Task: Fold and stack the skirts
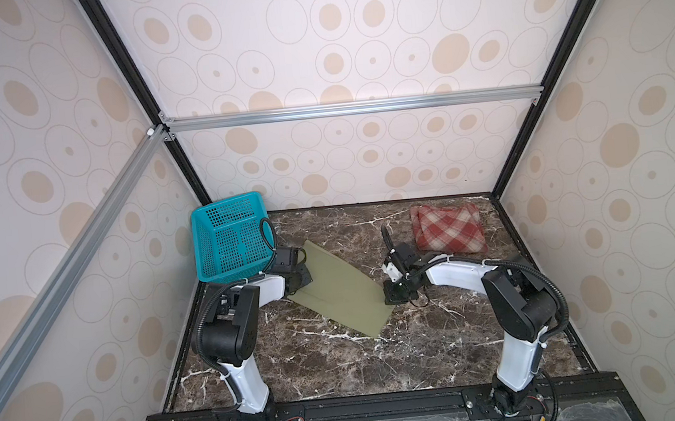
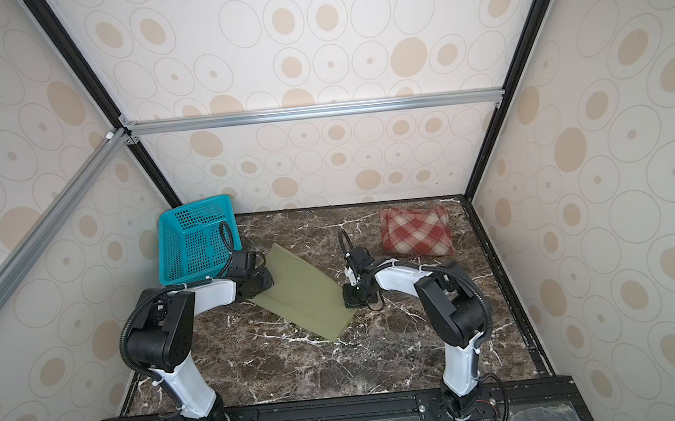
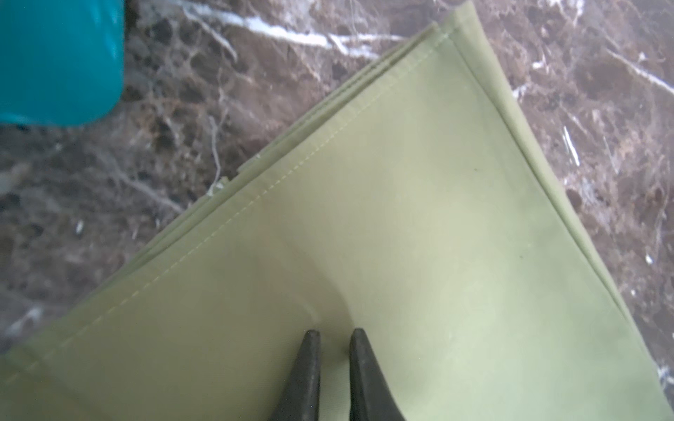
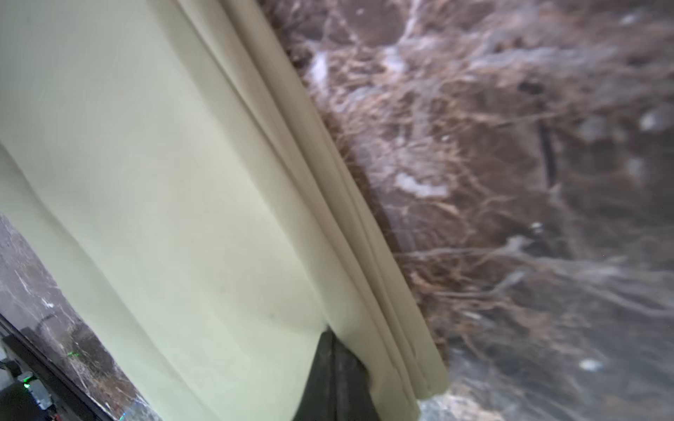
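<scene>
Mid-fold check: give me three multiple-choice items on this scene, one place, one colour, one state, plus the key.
1. The plaid skirt lies: A) far right on the table; B) at its near edge; C) in the middle.
2. The basket is: A) red; B) white; C) teal.
3. The right gripper is: A) wide open; B) shut on the olive skirt; C) gripping plaid.
1 A, it sits by the far right corner; 2 C, its mesh is teal; 3 B, its fingers pinch the olive edge.
</scene>
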### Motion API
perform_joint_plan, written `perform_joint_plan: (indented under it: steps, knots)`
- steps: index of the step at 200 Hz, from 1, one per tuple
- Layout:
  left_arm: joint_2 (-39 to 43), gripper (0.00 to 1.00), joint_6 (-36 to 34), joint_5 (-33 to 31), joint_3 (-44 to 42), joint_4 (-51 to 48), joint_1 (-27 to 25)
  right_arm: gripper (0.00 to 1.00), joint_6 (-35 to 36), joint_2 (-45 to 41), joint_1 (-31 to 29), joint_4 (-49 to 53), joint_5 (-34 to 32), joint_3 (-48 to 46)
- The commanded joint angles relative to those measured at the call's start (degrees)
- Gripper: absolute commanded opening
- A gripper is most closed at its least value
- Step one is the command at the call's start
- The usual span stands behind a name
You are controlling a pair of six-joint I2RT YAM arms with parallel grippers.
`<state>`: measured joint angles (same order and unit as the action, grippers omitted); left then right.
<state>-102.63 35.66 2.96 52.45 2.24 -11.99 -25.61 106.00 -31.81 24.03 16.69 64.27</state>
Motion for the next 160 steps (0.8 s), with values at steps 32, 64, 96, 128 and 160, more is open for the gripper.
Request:
perform_joint_plan:
  steps: [32, 64, 96, 128, 160]
  knots:
    - [5.8, 0.17, 0.98, -0.42, -6.5, -1.16, -3.7, 0.0, 4.69, 3.74, 3.49, 4.17, -9.55, 3.89]
    - [11.19, 0.17, 4.14, 1.87, -10.99, -0.76, -6.9, 0.0, 7.41, 7.03, 5.79, 4.87, -10.44, 8.42]
    - [17.02, 0.18, 4.59, 2.54, -11.93, -5.7, -7.92, 0.0, 8.92, 3.03, 6.13, 4.97, -10.75, 10.61]
    - [21.13, 0.19, -0.36, -2.43, -9.25, -13.61, -7.93, 0.0, 6.9, -3.26, 5.5, 5.43, -5.19, 8.59]
    - [20.71, 0.2, -2.81, -4.13, -8.78, -16.0, -7.76, 0.0, 4.46, -6.29, 2.54, 5.28, -3.3, 5.11]
